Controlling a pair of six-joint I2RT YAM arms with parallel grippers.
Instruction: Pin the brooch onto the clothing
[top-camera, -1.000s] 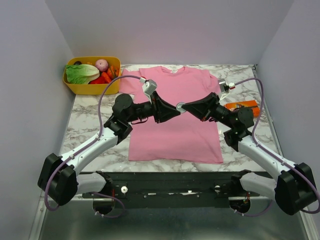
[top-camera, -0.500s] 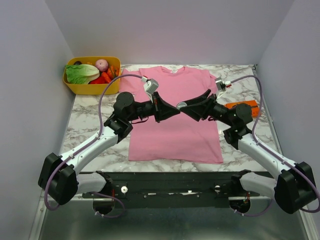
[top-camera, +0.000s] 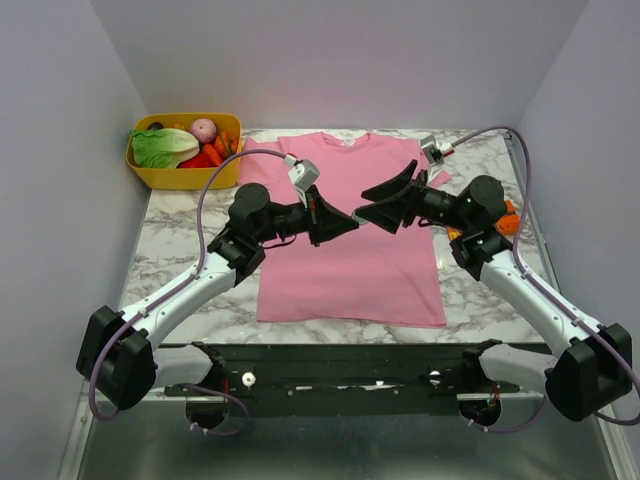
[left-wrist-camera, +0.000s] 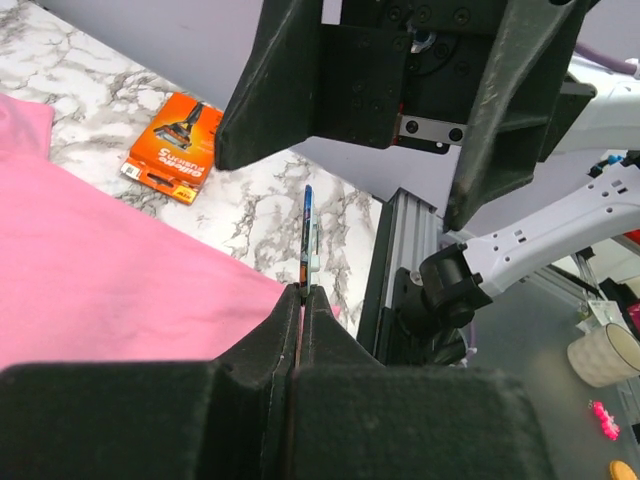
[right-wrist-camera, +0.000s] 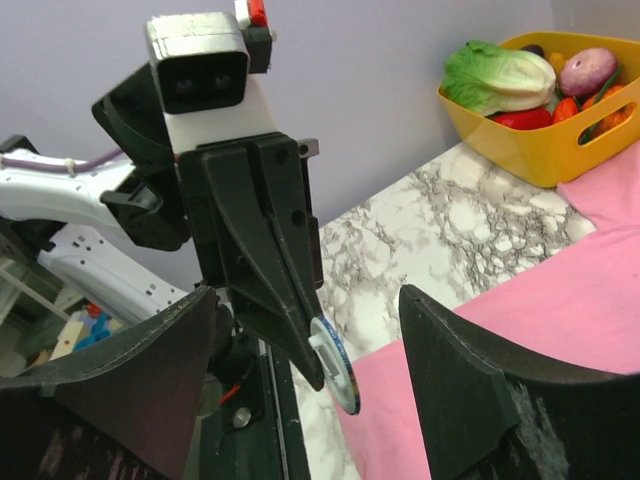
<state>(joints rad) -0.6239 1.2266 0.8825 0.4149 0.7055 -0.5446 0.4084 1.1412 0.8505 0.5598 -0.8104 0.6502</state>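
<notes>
Over pink clothing, thin round brooch

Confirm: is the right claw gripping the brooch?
No: in the right wrist view the right claw stands wide open, while the brooch is pinched at the tips of the left claw.

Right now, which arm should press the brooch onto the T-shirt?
Left. The left gripper is shut on the brooch above the pink T-shirt; the right gripper stands open and empty beside it.
</notes>
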